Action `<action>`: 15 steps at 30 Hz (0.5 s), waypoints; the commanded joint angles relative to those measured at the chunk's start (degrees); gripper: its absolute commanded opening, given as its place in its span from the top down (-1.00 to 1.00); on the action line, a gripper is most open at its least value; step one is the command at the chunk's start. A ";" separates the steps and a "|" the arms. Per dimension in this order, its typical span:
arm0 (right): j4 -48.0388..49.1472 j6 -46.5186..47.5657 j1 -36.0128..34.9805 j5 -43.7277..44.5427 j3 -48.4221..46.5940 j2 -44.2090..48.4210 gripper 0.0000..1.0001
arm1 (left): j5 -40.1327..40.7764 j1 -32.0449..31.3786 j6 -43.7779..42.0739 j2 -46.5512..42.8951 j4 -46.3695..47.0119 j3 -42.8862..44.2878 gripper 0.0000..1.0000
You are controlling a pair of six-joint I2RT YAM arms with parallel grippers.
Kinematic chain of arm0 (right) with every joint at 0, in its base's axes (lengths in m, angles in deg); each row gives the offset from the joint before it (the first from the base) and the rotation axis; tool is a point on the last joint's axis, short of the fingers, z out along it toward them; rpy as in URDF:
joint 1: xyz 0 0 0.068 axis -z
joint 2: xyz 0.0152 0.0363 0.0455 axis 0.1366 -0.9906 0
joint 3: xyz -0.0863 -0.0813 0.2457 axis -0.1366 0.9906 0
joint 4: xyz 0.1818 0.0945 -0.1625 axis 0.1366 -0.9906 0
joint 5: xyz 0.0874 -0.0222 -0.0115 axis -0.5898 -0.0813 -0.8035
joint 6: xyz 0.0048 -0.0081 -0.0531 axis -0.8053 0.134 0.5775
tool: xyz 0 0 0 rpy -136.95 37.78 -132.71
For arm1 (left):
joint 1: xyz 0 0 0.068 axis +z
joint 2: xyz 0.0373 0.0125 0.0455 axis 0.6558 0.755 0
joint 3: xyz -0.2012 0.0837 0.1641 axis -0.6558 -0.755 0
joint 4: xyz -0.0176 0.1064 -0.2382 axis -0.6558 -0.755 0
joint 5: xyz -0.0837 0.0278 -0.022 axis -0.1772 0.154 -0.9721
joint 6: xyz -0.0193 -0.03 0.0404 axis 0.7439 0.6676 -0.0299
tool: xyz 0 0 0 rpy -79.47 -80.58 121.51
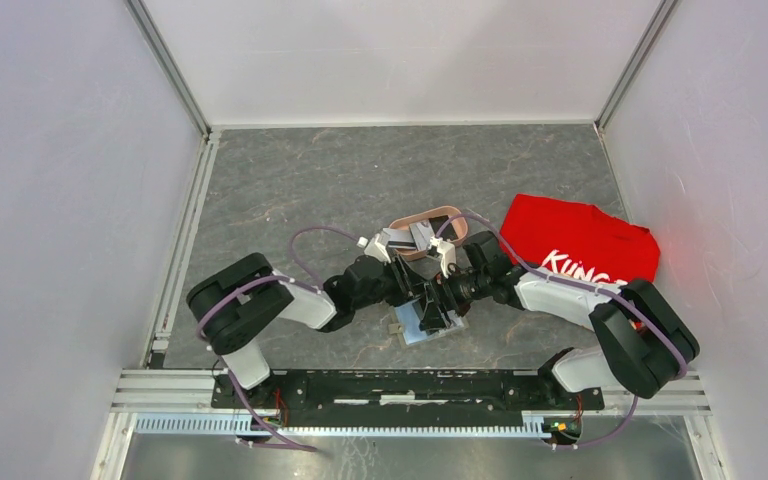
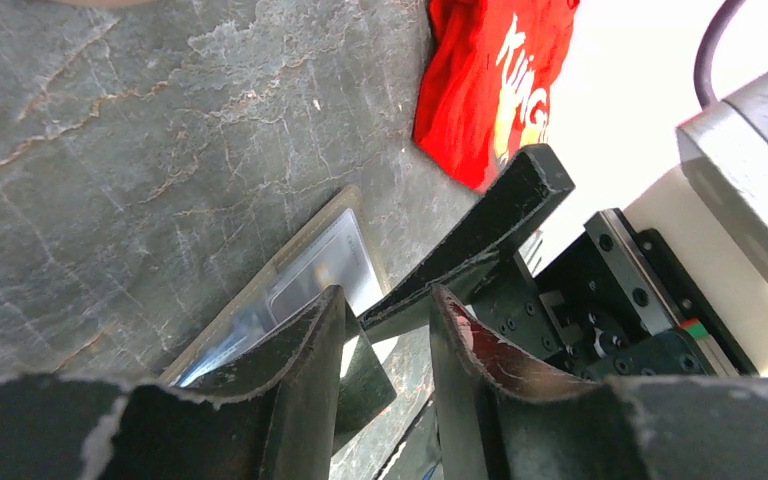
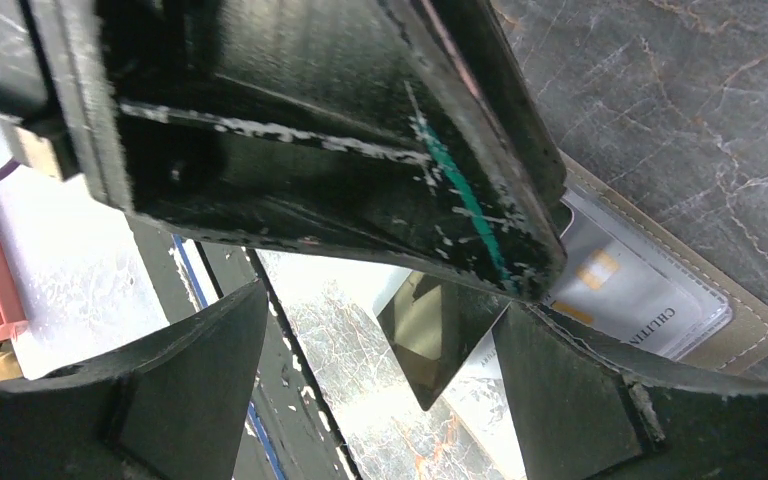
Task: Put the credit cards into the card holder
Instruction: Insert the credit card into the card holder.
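Observation:
The card holder [image 1: 430, 330] lies open on the table near the front edge. One whitish credit card [image 3: 625, 285] sits in its clear pocket and also shows in the left wrist view [image 2: 325, 265]. A dark glossy card [image 3: 430, 335] stands tilted on edge over the holder, and a white card [image 3: 490, 395] lies under it. My left gripper [image 2: 388, 300] is open, and the dark card [image 2: 372, 375] leans against its left finger. My right gripper [image 3: 380, 310] is open, with the dark card against its right finger [image 3: 560, 390]. Both grippers meet over the holder [image 1: 430, 300].
A pink oval tray [image 1: 447, 212] lies just behind the grippers. A red cloth [image 1: 575, 245] with white lettering lies to the right. The metal rail [image 1: 410, 385] with the arm bases runs along the front edge, close to the holder.

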 commanded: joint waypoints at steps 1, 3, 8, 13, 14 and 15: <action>-1.73 0.44 -0.42 1.66 0.02 -1.53 -0.76 | 0.70 -0.70 6.69 2.63 7.16 2.56 0.14; -1.99 0.47 -0.40 1.94 -0.31 -1.88 -0.76 | 0.81 -0.89 6.91 3.42 7.03 3.57 0.14; -2.61 0.62 -0.43 2.68 -0.77 -2.26 -0.76 | 0.65 -1.57 8.63 5.32 4.56 6.18 0.14; -2.98 0.99 -0.39 3.59 -0.90 -1.91 -0.76 | 0.87 -2.58 10.30 6.37 0.65 7.94 0.13; -3.13 1.16 -0.39 3.98 -0.87 -1.81 -0.76 | 0.95 -2.77 10.45 6.45 -1.10 8.29 0.13; -3.29 1.23 -0.35 4.34 -0.96 -1.74 -0.76 | 1.00 -2.95 10.54 6.39 -1.87 8.78 0.13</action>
